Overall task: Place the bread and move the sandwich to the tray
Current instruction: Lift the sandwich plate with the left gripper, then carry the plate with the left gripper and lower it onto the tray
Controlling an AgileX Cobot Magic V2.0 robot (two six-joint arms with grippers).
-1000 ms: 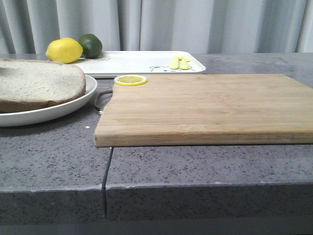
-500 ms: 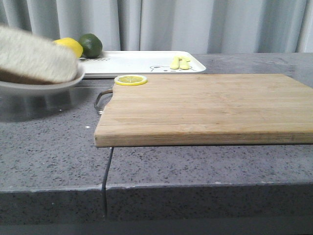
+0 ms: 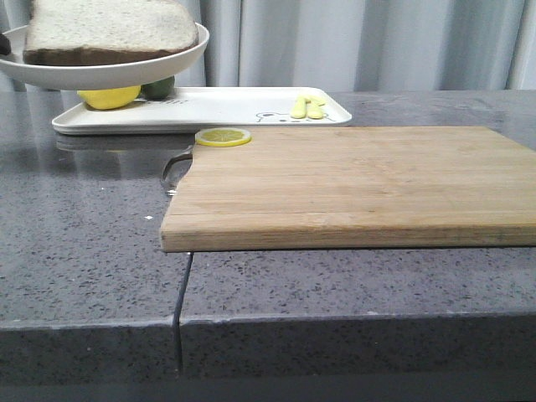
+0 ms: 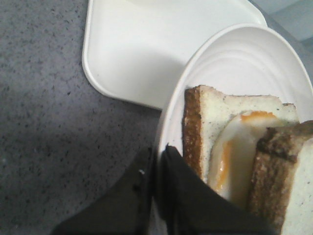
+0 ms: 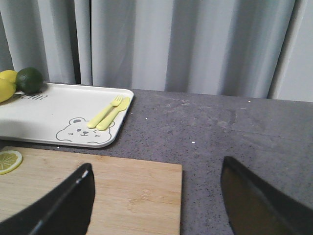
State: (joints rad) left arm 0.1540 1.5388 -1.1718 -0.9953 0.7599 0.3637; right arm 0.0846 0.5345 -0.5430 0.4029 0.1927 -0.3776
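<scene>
Round shallow white plate (image 3: pixel 100 74) is lifted clear of the grey counter, above the near-left end of the flat white rectangular bear-print tray (image 3: pixel 226 107), which holds a yellow lemon (image 3: pixel 107 97), dark lime (image 5: pixel 29 80) and pale yellow fork and spoon (image 5: pixel 110 112). The plate carries the brown-crusted egg sandwich (image 4: pixel 234 152), top slice shifted so white and orange yolk show. Left gripper (image 4: pixel 159 188) is clamped on the plate's rim; right gripper (image 5: pixel 156 205) hangs with its jaws wide apart over the wooden cutting board (image 3: pixel 352 184).

You've got a speckled grey stone-look countertop (image 3: pixel 92 260) under a matt, straight-grained wooden cutting board (image 3: pixel 352 184). The plate (image 4: pixel 234 68) looks smooth and glossy white — the tray (image 5: pixel 58 115) smooth too, the bread (image 3: pixel 109 29) porous with rough brown crust.
</scene>
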